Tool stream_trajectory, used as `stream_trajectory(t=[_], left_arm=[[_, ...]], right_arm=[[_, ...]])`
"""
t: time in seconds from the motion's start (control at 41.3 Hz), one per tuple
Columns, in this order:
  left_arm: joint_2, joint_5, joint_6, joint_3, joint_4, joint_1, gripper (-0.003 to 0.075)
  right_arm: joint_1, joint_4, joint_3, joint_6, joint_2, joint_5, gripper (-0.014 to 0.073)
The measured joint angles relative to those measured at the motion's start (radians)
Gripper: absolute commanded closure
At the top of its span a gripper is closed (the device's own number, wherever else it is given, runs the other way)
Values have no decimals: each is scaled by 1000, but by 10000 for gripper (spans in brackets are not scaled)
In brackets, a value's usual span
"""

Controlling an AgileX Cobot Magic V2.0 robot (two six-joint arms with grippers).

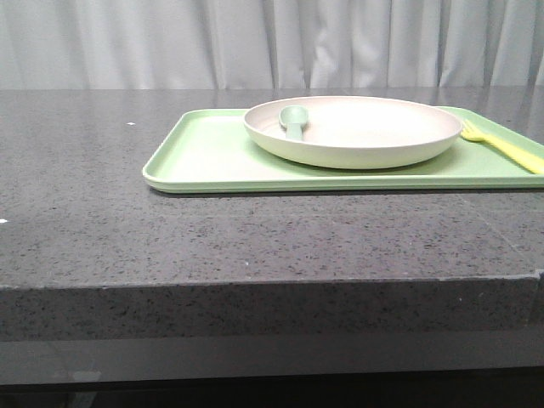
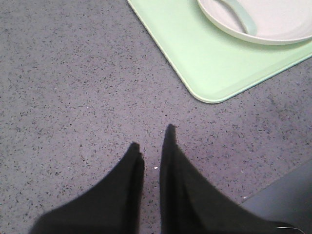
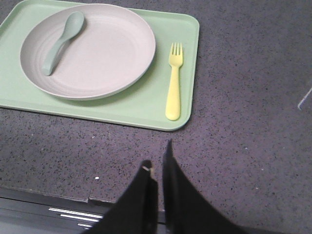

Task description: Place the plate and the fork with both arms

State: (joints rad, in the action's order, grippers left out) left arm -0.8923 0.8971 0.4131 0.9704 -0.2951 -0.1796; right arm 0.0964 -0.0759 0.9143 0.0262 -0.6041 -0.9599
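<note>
The cream-white plate (image 1: 365, 136) sits on a light-green tray (image 1: 204, 157) at the back right of the table. It also shows in the left wrist view (image 2: 278, 24) and the right wrist view (image 3: 97, 53). The pale-yellow fork (image 3: 173, 83) lies on the tray just right of the plate, tines pointing away, and shows at the front view's right edge (image 1: 501, 146). My left gripper (image 2: 152, 135) is shut and empty over bare table, near the tray's front left corner. My right gripper (image 3: 157, 152) is shut and empty, in front of the tray near the fork's handle. Neither arm shows in the front view.
A teal-green spoon (image 3: 61, 41) lies inside the plate on its left side. The tray (image 3: 141, 109) rests on a dark speckled stone table. The table's front edge (image 3: 48, 197) runs just under my right gripper.
</note>
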Motion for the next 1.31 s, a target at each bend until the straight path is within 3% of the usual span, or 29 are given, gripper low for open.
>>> stream_trajectory(t=[0.557,0.75,1.113,1.307], left_arm=[[2,0,0,-2,0,0,738],[112,-26,0,-67,0,13,738],[580,-462,0,-501,0,93,738],[812,-623,0,-715,0,131,738]], right_arm=[[0,0,0,1,0,0,713],[0,0,0,2,0,0,713],[0,0,0,2,0,0,713],[0,-2,0,2,0,0,713]])
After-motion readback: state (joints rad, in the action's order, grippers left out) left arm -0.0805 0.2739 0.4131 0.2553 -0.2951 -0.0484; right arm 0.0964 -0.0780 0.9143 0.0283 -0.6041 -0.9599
